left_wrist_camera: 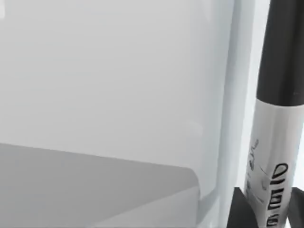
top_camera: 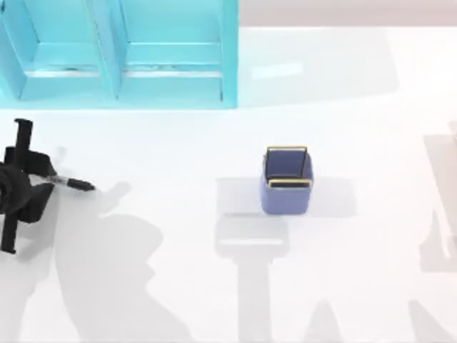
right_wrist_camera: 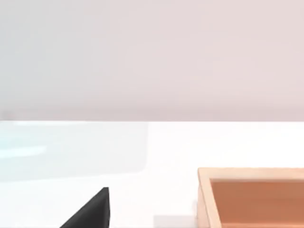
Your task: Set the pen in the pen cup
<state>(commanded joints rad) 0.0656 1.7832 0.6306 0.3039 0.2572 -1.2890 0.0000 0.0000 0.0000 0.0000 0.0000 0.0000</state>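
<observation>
Top view: the left gripper (top_camera: 44, 171) was seen at the far left of the white table (top_camera: 178, 286), with its dark arm body stretching along the left edge. A slim black pen (top_camera: 71, 183) was seen sticking out of it toward the right, its tapered tip pointing to the table's middle. The fingers appeared to be clamped on the pen, whose rear part was hidden by the gripper. Whether the pen was touching the table or lifted off it could not be told.

The pen cup (top_camera: 288, 187), blue-violet with a thin gold rim, was standing upright right of the table's centre, well apart from the pen. A large turquoise shelf unit (top_camera: 121, 53) was set along the far edge on the left side, well apart from the cup.

From the left wrist, the pen (left_wrist_camera: 278, 142) was seen close up: a black barrel with a light grey printed band, and a dark finger piece (left_wrist_camera: 240, 211) just beside the band.

From the right wrist, a dark gripper part (right_wrist_camera: 92, 211) was seen over the white table, near the corner of an orange-brown open box (right_wrist_camera: 251, 197). Whether the right gripper's fingers were apart or together could not be told.
</observation>
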